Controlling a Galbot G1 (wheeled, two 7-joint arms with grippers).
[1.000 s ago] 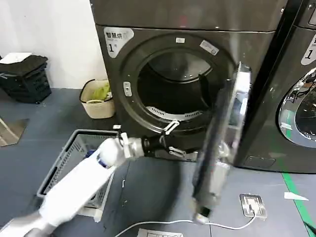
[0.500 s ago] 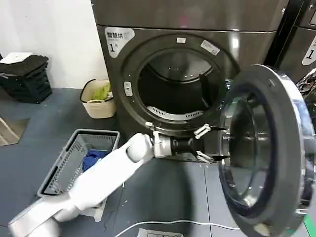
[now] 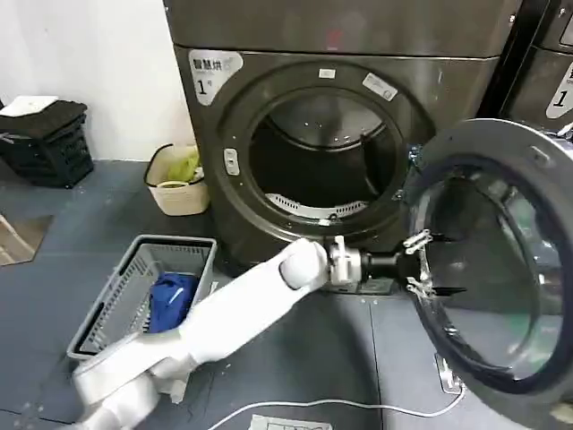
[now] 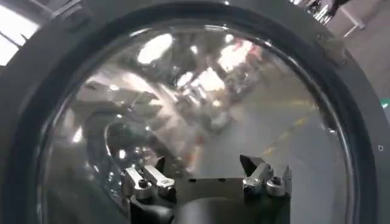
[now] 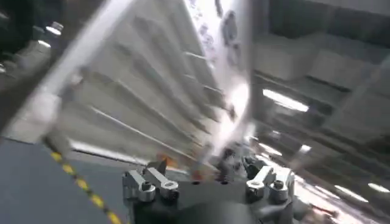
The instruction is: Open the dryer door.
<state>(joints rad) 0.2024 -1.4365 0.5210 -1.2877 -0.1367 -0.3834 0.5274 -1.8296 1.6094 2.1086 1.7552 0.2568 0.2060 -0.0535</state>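
The dryer door (image 3: 488, 269) stands swung wide open at the right of the head view, its dark grey inner rim and clear bowl facing the camera. To its left, in the upper middle of the frame, the round opening of the dryer (image 3: 324, 152) shows the drum inside. The left arm (image 3: 224, 318) reaches from the lower left across the middle of the frame, and the left gripper (image 3: 428, 266) is at the left edge of the door's bowl with its fingers spread apart, holding nothing. Whether they touch the glass cannot be told from here.

The left wrist view looks straight into the door (image 4: 201, 103): the bulging glass with blurred reflections inside the dark rim, and the left gripper (image 4: 204, 173) at the bottom centre with both fingertips parted just before the glass.

The right wrist view shows the right gripper (image 5: 210, 176) at the bottom centre, fingers also apart and empty, against a blurred room with ceiling lights.

On the floor at the lower left of the head view sits a grey laundry basket (image 3: 116, 300) with a blue cloth (image 3: 170, 300) inside; a cream bin (image 3: 177, 184) stands against the wall left of the dryer.
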